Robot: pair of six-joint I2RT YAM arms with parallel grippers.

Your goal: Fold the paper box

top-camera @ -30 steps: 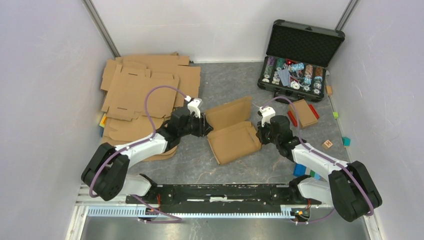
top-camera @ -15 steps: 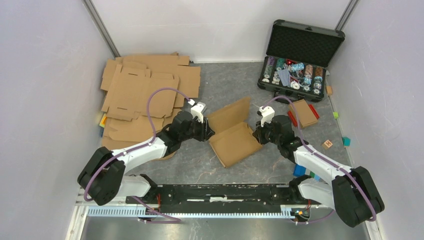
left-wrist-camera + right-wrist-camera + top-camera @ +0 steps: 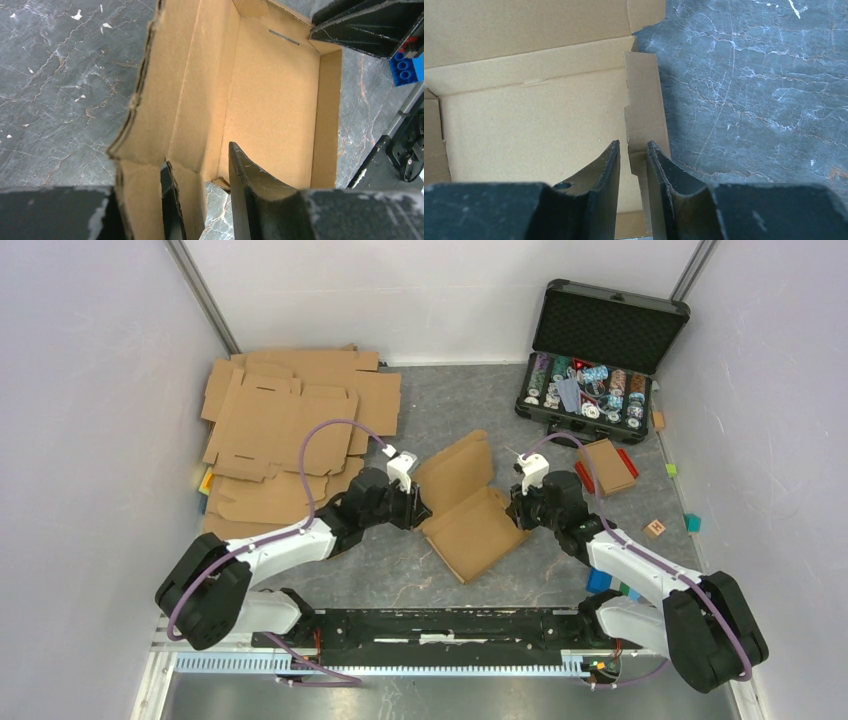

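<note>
**A:** What is the left gripper doing?

**B:** The left gripper [image 3: 418,510] is at the left corner of the paper box [image 3: 478,532]. Its jaws are partly apart, astride the raised flaps there. One finger [image 3: 245,185] stands inside the box, and a sliver of table shows between it and the cardboard.

**A:** And the right?

**B:** The right gripper [image 3: 514,508] is at the box's right side, jaws narrow, with the side wall [image 3: 644,100] running between them. Whether they pinch it I cannot tell.

**A:** Where does the box sit?

**B:** On the grey table [image 3: 440,400], between the two grippers. It is shallow, with walls partly up and the lid flap [image 3: 455,468] tilted up on its far side. Inside, its floor shows plain cardboard.

**A:** Any other containers?

**B:** A black case [image 3: 610,310] stands open beyond the box and to its right, with poker chips [image 3: 585,382] in rows inside. Flat cardboard blanks [image 3: 290,420] lie stacked beyond the box and to its left.
</note>
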